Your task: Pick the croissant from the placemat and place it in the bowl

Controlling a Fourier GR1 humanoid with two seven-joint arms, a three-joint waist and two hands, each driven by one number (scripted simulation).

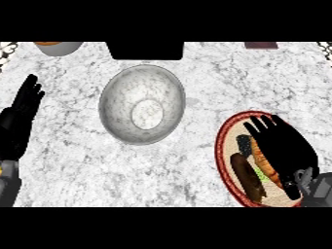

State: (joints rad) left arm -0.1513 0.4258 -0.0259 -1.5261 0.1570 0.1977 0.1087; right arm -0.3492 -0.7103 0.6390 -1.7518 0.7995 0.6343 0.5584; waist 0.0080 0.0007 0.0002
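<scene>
The right hand (282,146) hovered over the placemat (226,127) by the counter's near right corner, fingers straight and spread toward the far edge, thumb out to the left, closed on nothing. The croissant (267,165) lay on the mat, half hidden under the palm; only its orange-brown left side showed. Whether the palm touched it could not be told. The bowl (142,104) sat empty mid-counter, well apart from the mat, nearer the far edge. The left hand (21,109) rested open at the left edge, fingers up.

The pick looked not yet made. The hand seemed set to the right of the croissant's middle, so curling the fingers might catch just one side and let it twist out, or nudge it toward the mat's rim. A late release could also land it on the bowl's rim instead of inside.
</scene>
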